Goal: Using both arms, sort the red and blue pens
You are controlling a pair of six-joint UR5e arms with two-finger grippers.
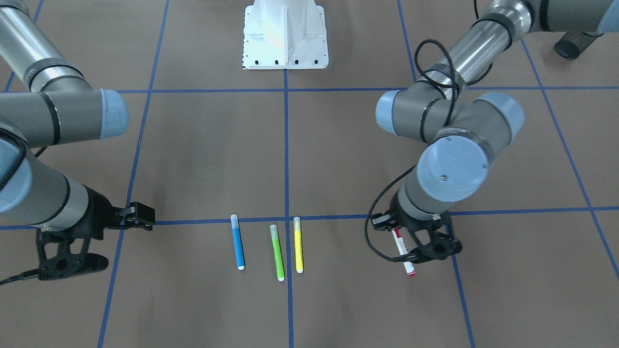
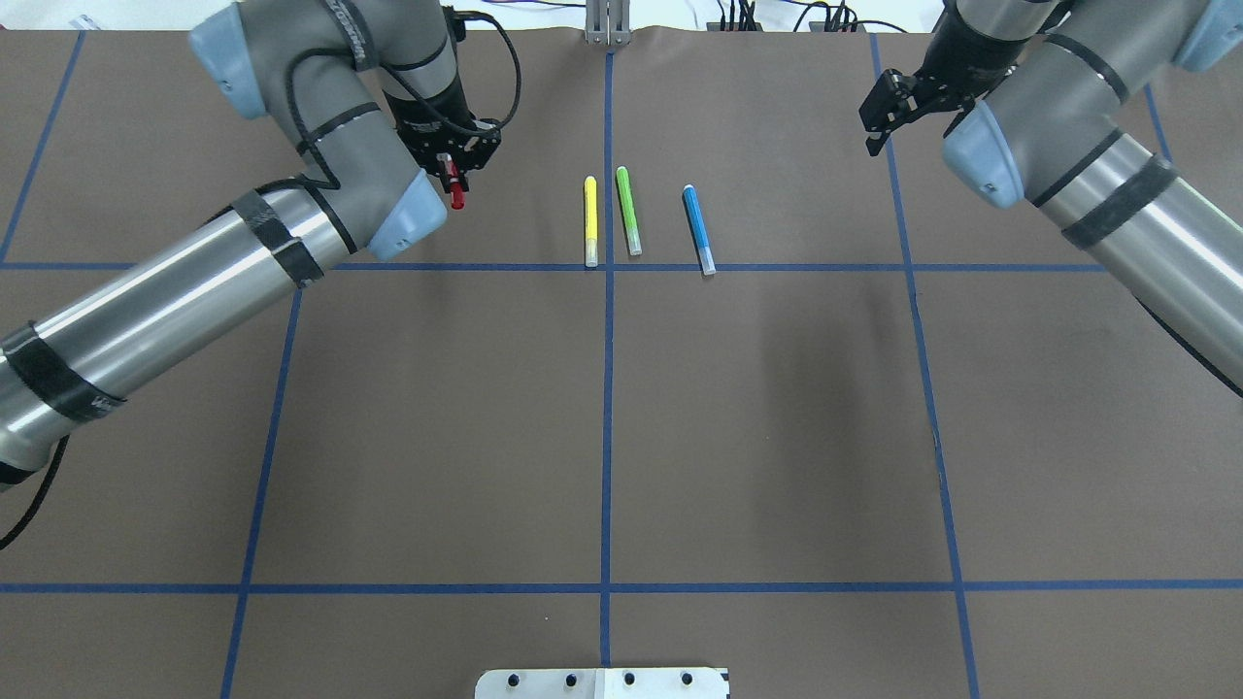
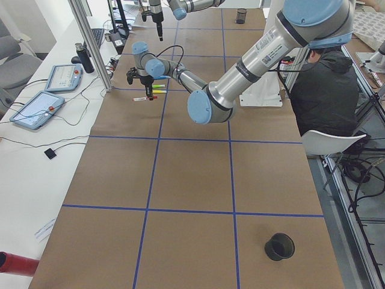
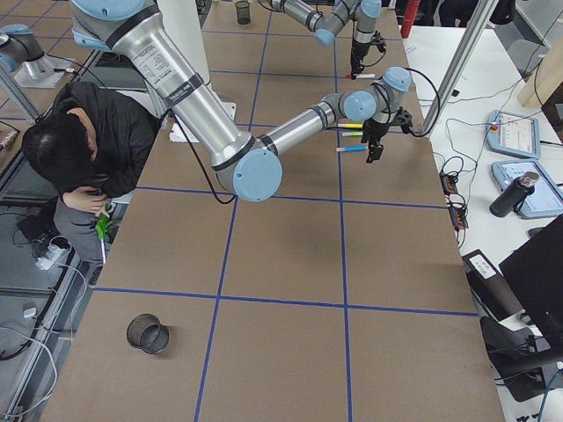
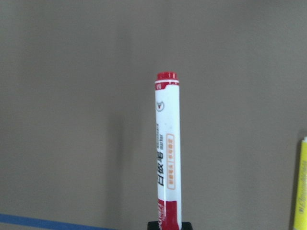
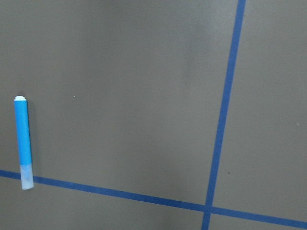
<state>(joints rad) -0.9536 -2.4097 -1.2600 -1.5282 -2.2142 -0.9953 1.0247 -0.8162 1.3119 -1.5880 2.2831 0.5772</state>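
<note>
The red pen (image 1: 403, 250), white-barrelled with a red cap, is held by my left gripper (image 1: 411, 245), which is shut on its capped end. It also shows in the overhead view as the red pen (image 2: 454, 190) under the left gripper (image 2: 453, 170), and in the left wrist view the red pen (image 5: 167, 153) points away over the brown paper. The blue pen (image 1: 238, 244) lies flat on the paper near a tape line, also seen as the blue pen (image 2: 698, 230) (image 6: 23, 143). My right gripper (image 2: 877, 124) (image 1: 145, 218) hovers open and empty, well to the side of the blue pen.
A green marker (image 2: 628, 212) and a yellow marker (image 2: 589, 221) lie side by side between the two pens. The white robot base (image 1: 285, 34) is at the table's edge. A black cup (image 3: 280, 247) and a mesh cup (image 4: 147, 332) stand at the table ends. A seated person (image 4: 88, 141) is beside the table.
</note>
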